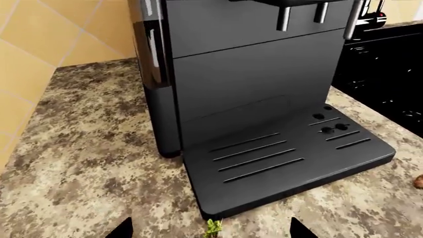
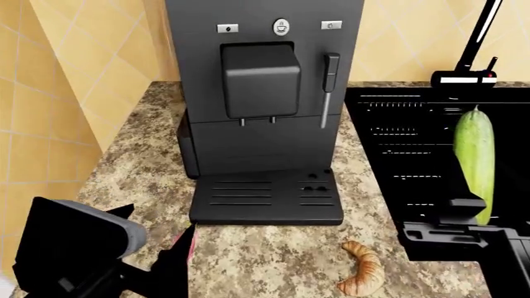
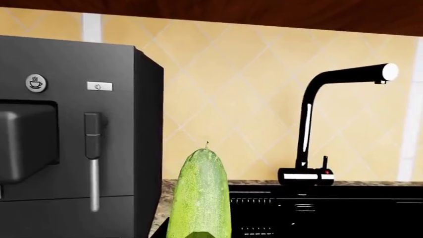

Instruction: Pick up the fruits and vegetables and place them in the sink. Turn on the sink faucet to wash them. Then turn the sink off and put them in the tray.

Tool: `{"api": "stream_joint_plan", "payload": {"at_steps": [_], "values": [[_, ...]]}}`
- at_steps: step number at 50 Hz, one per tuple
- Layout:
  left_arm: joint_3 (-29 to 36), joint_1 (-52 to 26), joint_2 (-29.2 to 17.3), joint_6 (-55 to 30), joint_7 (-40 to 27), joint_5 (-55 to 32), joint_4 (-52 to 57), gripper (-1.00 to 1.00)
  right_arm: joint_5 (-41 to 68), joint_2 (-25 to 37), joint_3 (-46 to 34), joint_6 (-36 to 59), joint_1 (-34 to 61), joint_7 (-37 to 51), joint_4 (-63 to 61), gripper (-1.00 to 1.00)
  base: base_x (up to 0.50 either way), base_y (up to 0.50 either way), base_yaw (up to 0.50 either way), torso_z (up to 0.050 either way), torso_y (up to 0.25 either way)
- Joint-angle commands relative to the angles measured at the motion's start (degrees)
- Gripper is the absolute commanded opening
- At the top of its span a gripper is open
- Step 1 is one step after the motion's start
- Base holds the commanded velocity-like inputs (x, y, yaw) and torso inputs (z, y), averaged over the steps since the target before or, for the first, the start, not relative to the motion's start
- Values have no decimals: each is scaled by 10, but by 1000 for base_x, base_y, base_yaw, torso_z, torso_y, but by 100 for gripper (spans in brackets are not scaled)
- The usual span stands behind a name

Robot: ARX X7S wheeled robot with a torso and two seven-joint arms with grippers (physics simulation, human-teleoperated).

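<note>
In the head view my right gripper [image 2: 470, 210] is shut on the lower end of the light-green cucumber [image 2: 475, 155] and holds it upright over the black sink [image 2: 406, 155]. The right wrist view shows the cucumber [image 3: 199, 193] rising from that gripper [image 3: 198, 234], with the faucet [image 3: 307, 114] and its red-dot lever [image 3: 324, 163] behind. My left gripper [image 1: 211, 232] stands open low over the counter in front of the coffee machine. The radish's green leaves [image 1: 213, 228] show between its fingertips. A sliver of the pink-red radish [image 2: 191, 245] shows beside one finger. The tray is out of view.
A tall black coffee machine [image 2: 265, 93] stands on the speckled granite counter [image 2: 141, 155], its drip tray [image 1: 284, 158] just ahead of my left gripper. A golden croissant [image 2: 362, 270] lies near the counter's front. Tiled wall closes off the left and the back.
</note>
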Motion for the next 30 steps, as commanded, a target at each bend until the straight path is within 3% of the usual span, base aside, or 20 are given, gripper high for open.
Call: {"api": "stream_joint_plan", "payload": {"at_steps": [1, 11, 30], "values": [[42, -42, -28, -14, -41, -83, -15, 100, -1, 11, 6, 9, 4, -4, -4, -100, 0, 0, 0, 0, 0], [40, -48, -41, -8, -44, -111, -15, 100, 2, 12, 11, 15, 5, -4, -8, -100, 0, 0, 0, 0, 0], [98, -102, -15, -29, -53, -126, -50, 100, 7, 13, 18, 19, 0, -6, -7, -100, 0, 0, 0, 0, 0]]}}
